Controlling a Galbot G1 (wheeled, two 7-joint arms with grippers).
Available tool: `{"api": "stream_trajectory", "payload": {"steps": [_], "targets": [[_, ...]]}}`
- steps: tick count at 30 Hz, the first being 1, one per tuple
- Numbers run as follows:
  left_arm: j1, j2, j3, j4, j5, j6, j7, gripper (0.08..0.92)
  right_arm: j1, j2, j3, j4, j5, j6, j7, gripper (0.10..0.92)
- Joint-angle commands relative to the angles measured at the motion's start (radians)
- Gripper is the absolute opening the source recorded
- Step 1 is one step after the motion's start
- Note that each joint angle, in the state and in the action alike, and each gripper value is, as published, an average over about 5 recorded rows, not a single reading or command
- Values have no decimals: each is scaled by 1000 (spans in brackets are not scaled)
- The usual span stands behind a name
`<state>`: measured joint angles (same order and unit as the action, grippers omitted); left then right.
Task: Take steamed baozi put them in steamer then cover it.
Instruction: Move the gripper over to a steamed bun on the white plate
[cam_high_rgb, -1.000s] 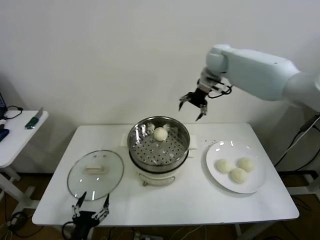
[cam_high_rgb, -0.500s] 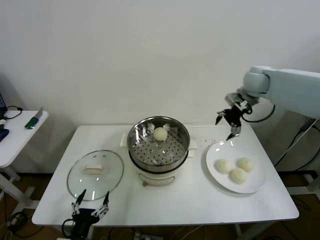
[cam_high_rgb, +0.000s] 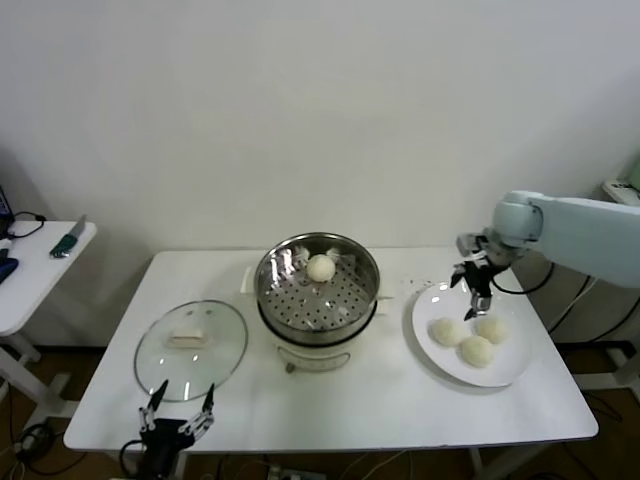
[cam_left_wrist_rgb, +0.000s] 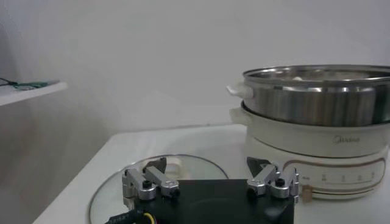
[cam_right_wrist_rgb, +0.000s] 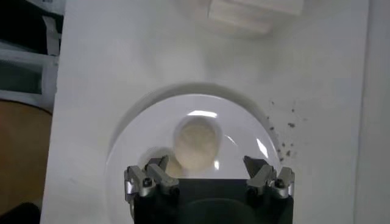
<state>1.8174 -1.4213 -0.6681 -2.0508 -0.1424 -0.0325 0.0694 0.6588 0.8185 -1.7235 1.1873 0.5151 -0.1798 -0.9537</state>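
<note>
Cream-white steamed baozi are split: we see one (cam_high_rgb: 321, 267) in the steamer (cam_high_rgb: 318, 290) at the table (cam_high_rgb: 400, 390) centre and three (cam_high_rgb: 470, 338) on the white plate (cam_high_rgb: 435, 300) to its right. Our right hand (cam_high_rgb: 474, 287) hovers over the plate with fingers spread wide, holding nothing. Our left hand (cam_high_rgb: 178, 425) waits, equally wide and empty, at the table's front edge beside the cover (cam_high_rgb: 191, 347), which lies flat left of the steamer.

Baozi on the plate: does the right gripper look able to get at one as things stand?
Probably yes. The right gripper hangs open just above the plate, a baozi lies uncovered directly under it in the wrist view, and nothing stands between them.
</note>
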Motion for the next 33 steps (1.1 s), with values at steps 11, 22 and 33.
{"api": "stream_trajectory", "payload": {"steps": [11,22,33], "targets": [[10,-13,-3,4,1,-2,0,823,-281,55,193,-162,-152,-46,48,823],[6,-10,-4,15,0,-5,0,823,-319,60,228,-177,-162,-50,52,823],[4,-3,-8,20,0,-7,0,823,-351,66,263,-184,-172,-53,62,765]]}}
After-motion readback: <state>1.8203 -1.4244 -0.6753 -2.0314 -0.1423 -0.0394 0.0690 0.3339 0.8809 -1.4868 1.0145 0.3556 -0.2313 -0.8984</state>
